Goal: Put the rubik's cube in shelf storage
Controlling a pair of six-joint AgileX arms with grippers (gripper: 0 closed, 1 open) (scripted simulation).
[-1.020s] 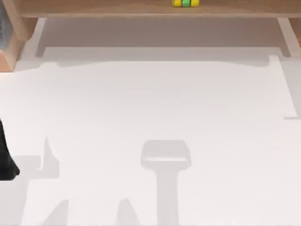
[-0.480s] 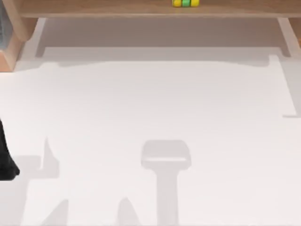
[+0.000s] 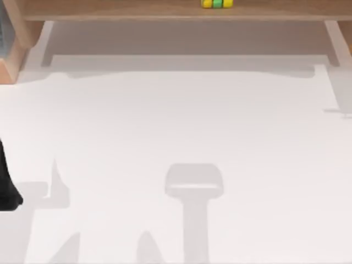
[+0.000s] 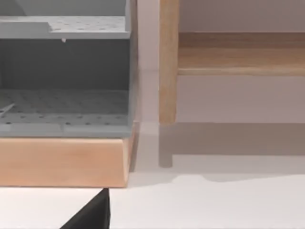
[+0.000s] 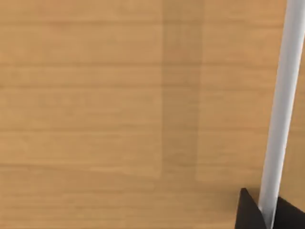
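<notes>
White table (image 3: 176,121), rubik's cube (image 3: 216,3) unmoved on shelf storage (image 3: 110,10), hands' grip unclear

Top view looks straight down on the surface (image 3: 176,137); left wrist faces the shelf storage (image 4: 238,52) low; right wrist close against wood.

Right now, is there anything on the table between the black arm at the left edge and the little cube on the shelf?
No. In the top view, bare white table separates the left arm from the rubik's cube on the shelf storage.
</notes>
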